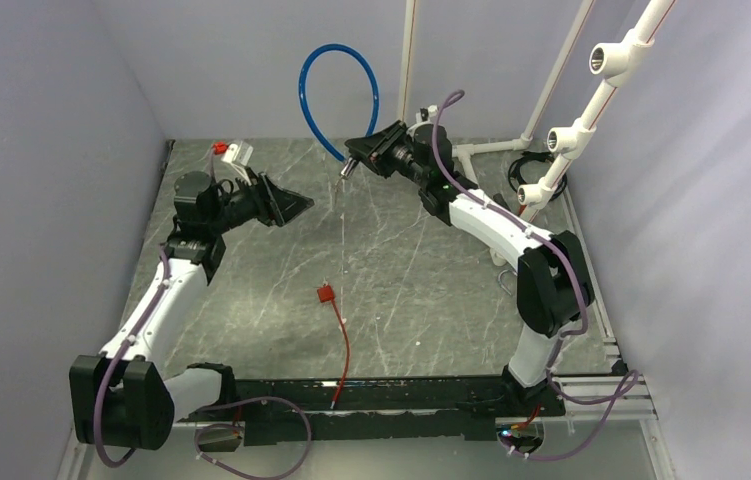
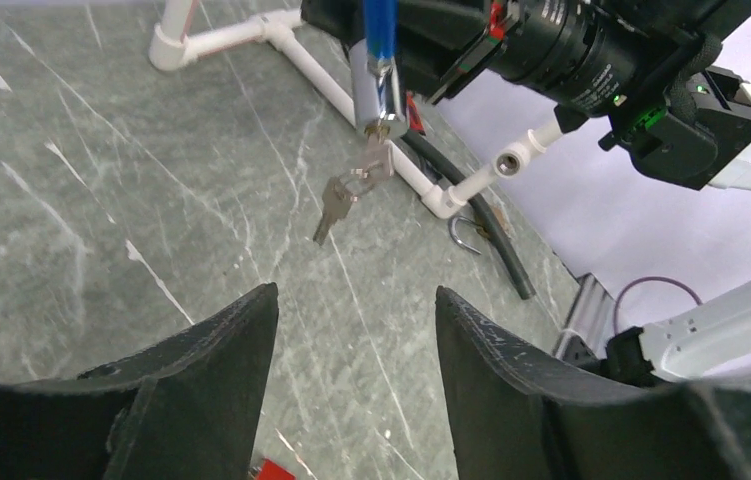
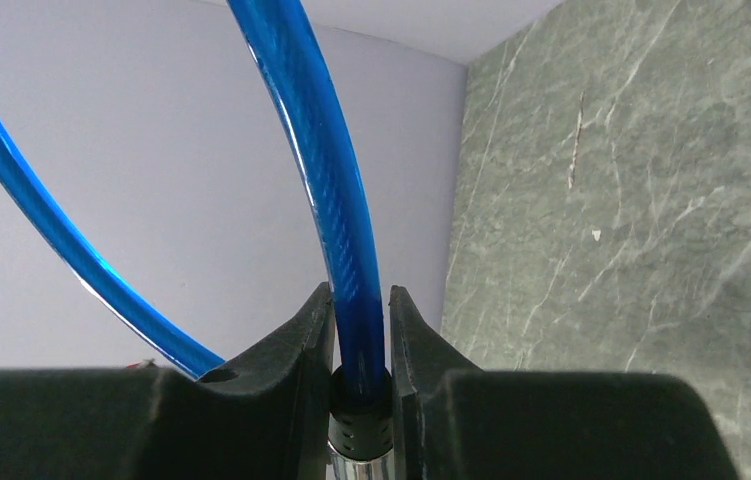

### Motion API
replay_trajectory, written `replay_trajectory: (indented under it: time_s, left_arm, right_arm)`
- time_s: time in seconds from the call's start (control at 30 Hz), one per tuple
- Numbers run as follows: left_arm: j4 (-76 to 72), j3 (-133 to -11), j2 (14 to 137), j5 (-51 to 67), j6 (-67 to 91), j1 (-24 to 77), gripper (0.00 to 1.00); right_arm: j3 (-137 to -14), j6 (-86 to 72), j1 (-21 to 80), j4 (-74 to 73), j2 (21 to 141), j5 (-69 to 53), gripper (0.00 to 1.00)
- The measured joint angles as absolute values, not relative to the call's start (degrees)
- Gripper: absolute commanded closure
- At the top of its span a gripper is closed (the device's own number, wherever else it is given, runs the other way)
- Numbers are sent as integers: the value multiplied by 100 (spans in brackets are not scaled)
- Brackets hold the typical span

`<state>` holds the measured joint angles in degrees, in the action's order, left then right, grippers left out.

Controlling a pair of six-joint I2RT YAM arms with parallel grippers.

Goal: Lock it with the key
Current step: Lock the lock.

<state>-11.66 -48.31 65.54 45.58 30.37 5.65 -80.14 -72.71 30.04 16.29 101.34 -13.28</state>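
My right gripper (image 1: 356, 155) is shut on the blue cable (image 1: 303, 95) just above its black collar and holds it in the air, the loop rising above it; in the right wrist view the fingers (image 3: 311, 330) clamp the cable (image 3: 336, 200). The silver lock body (image 2: 381, 95) hangs below the cable. A small silver key (image 2: 371, 165) sticks out of its underside, and a second key (image 2: 329, 205) dangles from it on a ring. My left gripper (image 2: 356, 295) is open and empty, pointing at the keys from a short distance; it is at centre left in the top view (image 1: 306, 205).
A red connector on a red wire (image 1: 326, 293) lies mid-table. A white PVC pipe frame (image 1: 551, 150) stands at the back right, with a black cable (image 2: 481, 215) and a metal hook (image 2: 463, 235) beside it. The red-and-white object (image 1: 231, 152) at the back left is my left arm's wrist camera with its plug.
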Motion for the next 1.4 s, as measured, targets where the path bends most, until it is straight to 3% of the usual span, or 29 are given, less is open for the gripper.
replay_trajectory:
  time_s: [0.43, 1.2, 1.4]
  left_arm:
    - [-886, -5256, 6565, 3693, 2150, 1516, 44]
    - [-875, -5518, 7144, 3260, 1922, 1514, 50]
    - [-882, -5566, 7264, 3275, 2104, 1514, 66]
  right_arm:
    - [-8062, -7271, 3214, 1804, 10226, -1343, 100]
    - [-8064, -7397, 3247, 1863, 10245, -1402, 100]
    - [-8064, -7419, 3247, 1863, 10265, -1402, 100]
